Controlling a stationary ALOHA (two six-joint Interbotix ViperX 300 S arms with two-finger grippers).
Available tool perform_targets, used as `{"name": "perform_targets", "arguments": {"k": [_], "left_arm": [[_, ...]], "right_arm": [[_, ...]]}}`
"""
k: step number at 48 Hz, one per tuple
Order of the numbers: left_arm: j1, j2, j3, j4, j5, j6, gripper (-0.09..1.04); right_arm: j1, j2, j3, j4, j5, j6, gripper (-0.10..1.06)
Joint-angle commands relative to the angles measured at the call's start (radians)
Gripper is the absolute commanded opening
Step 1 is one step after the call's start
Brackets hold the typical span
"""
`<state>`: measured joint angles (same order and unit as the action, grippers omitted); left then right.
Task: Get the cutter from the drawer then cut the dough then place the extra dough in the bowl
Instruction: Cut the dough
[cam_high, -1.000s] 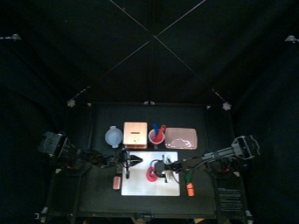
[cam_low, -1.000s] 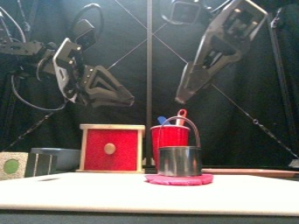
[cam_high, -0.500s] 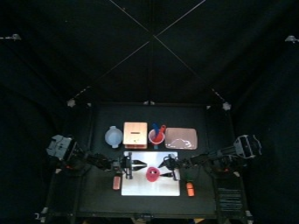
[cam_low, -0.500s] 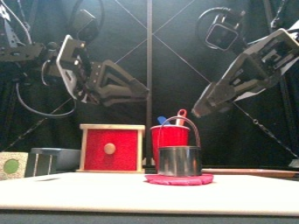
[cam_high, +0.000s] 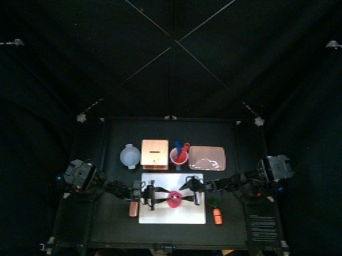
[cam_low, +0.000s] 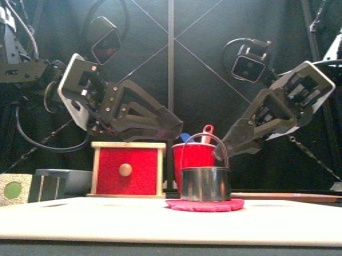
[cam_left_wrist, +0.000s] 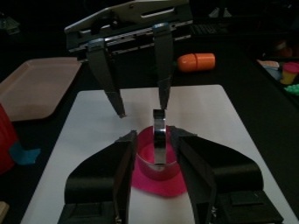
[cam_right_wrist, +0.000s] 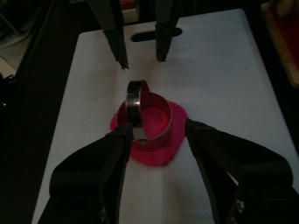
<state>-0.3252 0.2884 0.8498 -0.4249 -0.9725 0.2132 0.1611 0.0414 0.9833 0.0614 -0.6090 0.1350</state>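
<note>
The round metal cutter (cam_low: 205, 181) stands upright on the flat red dough disc (cam_low: 205, 205), in the middle of the white cutting board (cam_high: 195, 209). My left gripper (cam_high: 160, 188) hangs open just left of the cutter, tilted down toward it. From the other side my right gripper (cam_high: 195, 187) leans in, also open. In the left wrist view the cutter (cam_left_wrist: 158, 140) sits between and beyond my own jaws, with the dough (cam_left_wrist: 159, 175) under it. The right wrist view shows the cutter (cam_right_wrist: 145, 112) and dough (cam_right_wrist: 146, 144) the same way. Neither gripper touches the cutter.
Behind the board stand the wooden box with its red drawer front (cam_low: 128, 170), the red cup with knives (cam_low: 197, 157), the blue-grey bowl (cam_high: 128, 155) and the pink tray (cam_high: 210, 158). Orange toys lie at the board's left (cam_high: 134, 209) and right (cam_high: 214, 214) edges.
Both arms have come down and tilted inward, bringing their open grippers close to the cutter from either side. Cutter and dough have not moved.
</note>
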Motion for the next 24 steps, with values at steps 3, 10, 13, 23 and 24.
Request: {"name": "perform_targets", "arguments": {"k": [3,10,13,23,24], "left_arm": [[0.003,-0.006,-0.025,-0.006,-0.003,0.000,0.75],[0.000,-0.011,-0.026,-0.017,0.006,0.002,0.75],[0.000,-0.011,-0.026,-0.021,0.011,0.003,0.75],[-0.003,-0.017,-0.028,-0.031,0.021,0.005,0.75],[-0.003,-0.018,-0.026,-0.031,0.021,0.005,0.75]], "right_arm": [[0.057,0.002,-0.015,0.115,-0.034,-0.066,0.85],[0.083,-0.003,-0.008,0.173,-0.034,-0.103,0.85],[0.081,-0.006,-0.002,0.181,-0.034,-0.107,0.85],[0.080,-0.009,0.015,0.175,-0.034,-0.106,0.85],[0.083,-0.011,0.015,0.175,-0.032,-0.106,0.85]]}}
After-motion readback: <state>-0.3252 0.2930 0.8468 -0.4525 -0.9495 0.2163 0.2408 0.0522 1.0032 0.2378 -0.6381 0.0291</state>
